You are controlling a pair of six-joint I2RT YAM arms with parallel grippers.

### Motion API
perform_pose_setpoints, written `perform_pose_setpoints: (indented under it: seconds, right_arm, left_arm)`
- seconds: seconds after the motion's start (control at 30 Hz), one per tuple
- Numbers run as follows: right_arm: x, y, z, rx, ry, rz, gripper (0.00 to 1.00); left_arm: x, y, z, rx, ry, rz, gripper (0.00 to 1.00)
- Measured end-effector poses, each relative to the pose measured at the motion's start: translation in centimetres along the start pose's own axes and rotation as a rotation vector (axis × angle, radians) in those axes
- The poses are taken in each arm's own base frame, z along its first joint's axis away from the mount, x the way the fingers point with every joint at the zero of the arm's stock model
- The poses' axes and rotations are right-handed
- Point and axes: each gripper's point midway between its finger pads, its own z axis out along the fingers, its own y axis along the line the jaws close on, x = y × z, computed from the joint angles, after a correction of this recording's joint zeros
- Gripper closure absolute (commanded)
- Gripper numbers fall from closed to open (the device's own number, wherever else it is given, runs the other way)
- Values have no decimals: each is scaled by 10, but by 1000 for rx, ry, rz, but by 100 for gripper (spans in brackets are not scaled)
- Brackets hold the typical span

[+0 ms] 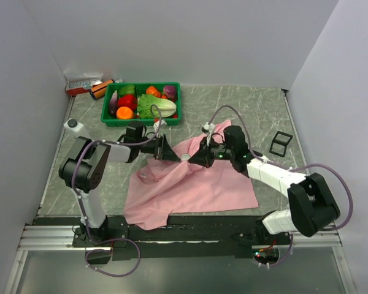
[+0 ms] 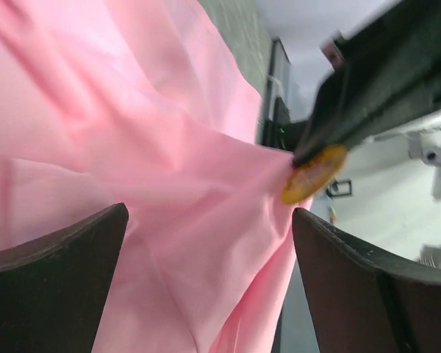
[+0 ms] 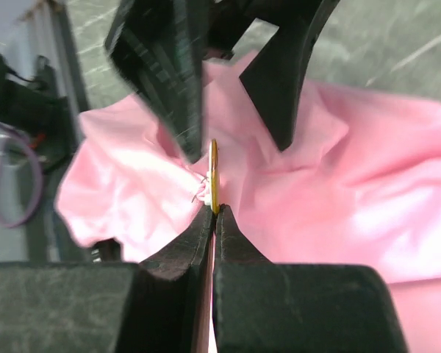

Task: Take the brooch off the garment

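At the far left corner of the grey marbled counter (image 1: pixel 245 110) lay a red and white box (image 1: pixel 83 86) with an orange can (image 1: pixel 102 89) just beside it. To their right stood a green basket (image 1: pixel 140 122) filled with toy vegetables.

In front of the basket, the left arm reached rightward over the garment (image 1: pixel 196 187). The left pincer (image 1: pixel 172 153) stood wide, its two dark fingers well apart with a raised fold of pink cloth between them. From the left wrist, the garment (image 2: pixel 132 110) filled most of the view, and the left pincer (image 2: pixel 209 213) showed one finger at each lower corner, neither pressed together.

The brooch (image 1: pixel 184 157) sat on the lifted peak of the cloth, between the two pincers, near the middle of the counter. From the left wrist it appeared as a round yellow-orange disc (image 2: pixel 314 174) at the edge of the fold, with a dark finger of the other arm upon it.

The right pincer (image 1: pixel 196 158) came in from the right and was clamped on the brooch. From the right wrist, the right pincer (image 3: pixel 214 217) had its fingers drawn tight together, pinching the lower edge of the brooch (image 3: pixel 214 173), seen edge-on as a thin golden strip. Behind it the garment (image 3: pixel 367 184) lay bunched and creased, and the left arm's spread fingers stood above.

Farther right, a small black frame (image 1: pixel 281 143) lay on the bare counter, well apart from the cloth.
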Motion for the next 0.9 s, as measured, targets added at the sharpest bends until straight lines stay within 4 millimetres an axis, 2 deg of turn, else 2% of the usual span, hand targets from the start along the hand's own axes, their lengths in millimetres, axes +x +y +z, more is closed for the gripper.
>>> perform_pose_setpoints:
  seconds: [0.13, 0.23, 0.27, 0.4, 0.6, 0.73, 0.9]
  right_arm:
    - [1, 4, 9, 51, -20, -125, 100]
    - [12, 5, 16, 84, -5, -179, 100]
    - [13, 6, 18, 90, -3, -189, 100]
    - [11, 7, 21, 104, -7, -196, 100]
    - [20, 6, 22, 84, 30, -46, 100]
    - [22, 10, 21, 7, 66, 74, 100]
    - [23, 21, 21, -80, 100, 158, 100]
  left_arm:
    - [-17, 5, -12, -61, -36, 37, 10]
    - [-18, 6, -13, -74, -32, 45, 13]
    - [-17, 5, -13, -73, -30, 46, 17]
    - [-18, -4, -12, -55, -25, 77, 27]
    - [-19, -15, -20, -61, -14, 177, 25]
    - [-18, -22, -27, -49, -10, 229, 27]
    - [3, -26, -17, -25, 72, 286, 35]
